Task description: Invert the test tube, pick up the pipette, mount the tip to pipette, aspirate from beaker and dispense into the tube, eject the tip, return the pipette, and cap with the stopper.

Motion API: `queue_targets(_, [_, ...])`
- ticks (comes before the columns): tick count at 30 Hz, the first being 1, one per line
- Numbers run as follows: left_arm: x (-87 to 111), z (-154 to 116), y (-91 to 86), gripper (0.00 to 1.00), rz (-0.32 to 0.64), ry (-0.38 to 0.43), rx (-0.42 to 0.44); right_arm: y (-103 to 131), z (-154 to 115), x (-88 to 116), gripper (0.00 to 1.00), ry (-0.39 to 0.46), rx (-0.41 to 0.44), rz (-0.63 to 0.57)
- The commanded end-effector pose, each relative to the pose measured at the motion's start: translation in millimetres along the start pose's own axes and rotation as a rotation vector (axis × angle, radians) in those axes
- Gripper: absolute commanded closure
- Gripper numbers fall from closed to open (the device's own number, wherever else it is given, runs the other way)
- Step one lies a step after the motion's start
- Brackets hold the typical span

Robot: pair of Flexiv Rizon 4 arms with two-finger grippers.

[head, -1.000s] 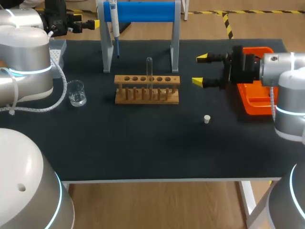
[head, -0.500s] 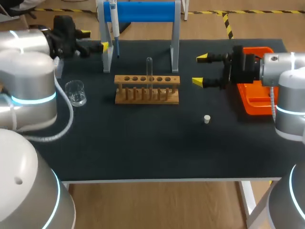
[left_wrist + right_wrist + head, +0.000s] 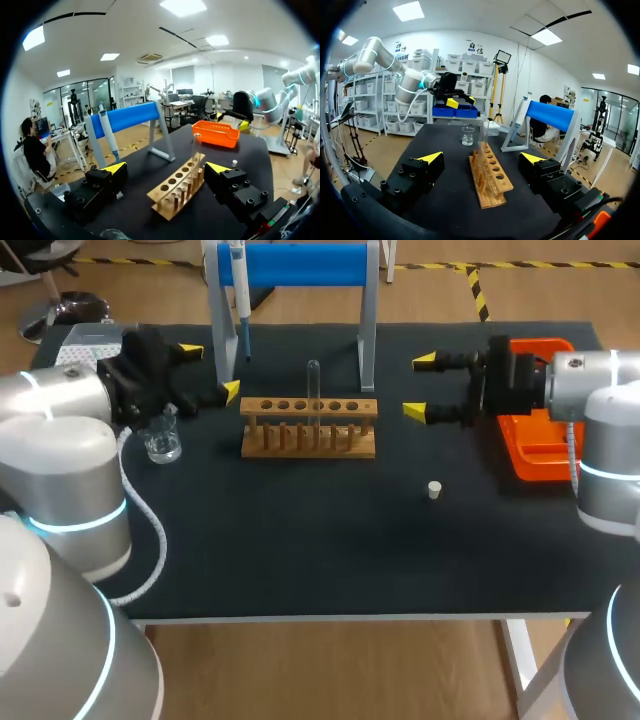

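Since a second ago, the left arm has swung from the far left corner in toward the middle. The left gripper [image 3: 211, 371] now hangs just beside the left end of the wooden rack [image 3: 308, 426], while the right gripper [image 3: 419, 387] has kept its place beyond the rack's right end.

The left wrist covers part of the beaker [image 3: 160, 435], so only its near side shows. The pipette [image 3: 240, 290], hanging on the blue-barred stand [image 3: 300, 265], is cut off at its top. A pale box [image 3: 85, 340] at the far left corner sits half behind the arm, and its contents cannot be made out. The test tube [image 3: 313, 390] is thin clear glass, and its closed end is up.

Both pairs of fingers stand wide apart and hold nothing. The tube stands upside down over a middle peg of the rack. In each wrist view it stands ahead of the gap between the fingers, apart from both.

The stopper [image 3: 434, 489] lies alone on the worktop [image 3: 300, 540], nearer the right gripper, with the orange tray [image 3: 540, 455] beneath that arm.
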State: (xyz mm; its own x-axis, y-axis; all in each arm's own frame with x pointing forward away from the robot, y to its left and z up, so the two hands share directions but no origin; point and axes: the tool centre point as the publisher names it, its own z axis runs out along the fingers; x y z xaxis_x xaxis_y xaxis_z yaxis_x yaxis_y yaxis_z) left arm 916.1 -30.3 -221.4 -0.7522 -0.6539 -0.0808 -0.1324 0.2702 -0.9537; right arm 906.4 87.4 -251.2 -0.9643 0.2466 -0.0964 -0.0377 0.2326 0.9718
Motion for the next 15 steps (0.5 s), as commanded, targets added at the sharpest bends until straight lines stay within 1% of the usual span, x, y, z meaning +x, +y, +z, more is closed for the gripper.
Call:
queue_targets(1, [8.0,3.2,8.6,0.00,0.006,-0.004,0.078,-0.4,0.0,0.5,0.00,-0.001,0.000,-0.001])
queue_targets(4, [12.4,4.5,11.1,0.00,0.000,0.004,0.067,-0.4,0.0,0.5,0.00,-0.001,0.000,-0.001])
queue_targets(7, [19.7,4.3,11.0,0.00,0.001,0.018,0.063,-0.4,0.0,0.5,0.00,-0.001,0.000,-0.001])
queue_targets(9, [25.3,4.7,10.9,0.00,0.009,0.021,0.043,-0.4,0.0,0.5,0.00,-0.001,0.000,-0.001])
queue_targets(15, [39.8,7.6,11.3,0.00,0.004,0.036,0.034,-0.4,0.0,0.5,0.00,-0.001,0.000,-0.001])
